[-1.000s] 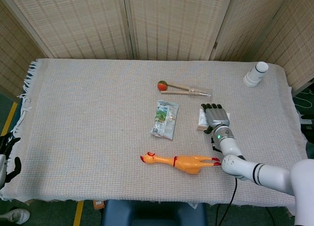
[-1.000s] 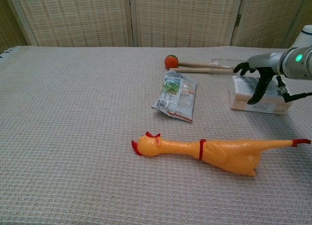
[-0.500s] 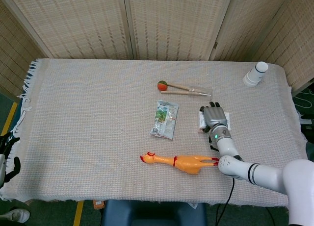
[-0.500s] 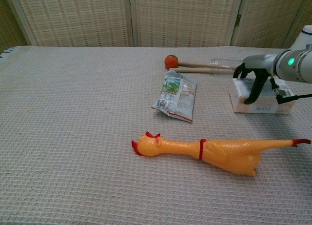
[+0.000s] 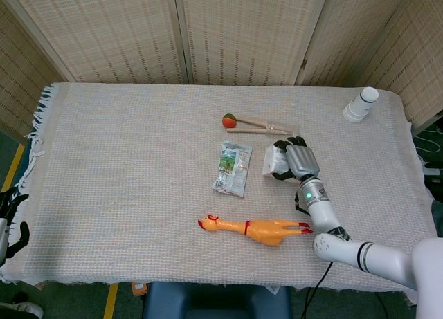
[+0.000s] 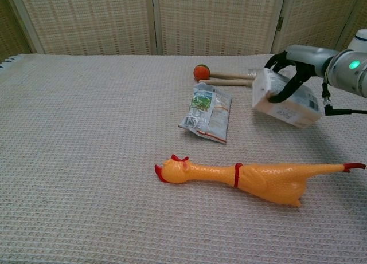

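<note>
My right hand grips a white box and holds it tilted, lifted off the cloth, right of a green-and-white snack packet. A yellow rubber chicken lies in front of the hand, head to the left. Behind the box lies a wooden mallet with an orange ball head. Only a dark part of my left hand shows, off the table's left edge, touching nothing.
A woven beige cloth covers the table. A stack of upturned white cups stands at the far right back corner. Wicker screens close off the back. The arm's black cable hangs over the front edge.
The right hand closed around the white box, lifted it off the cloth and carried it left toward the packet, tilting it. Nothing else moved.
</note>
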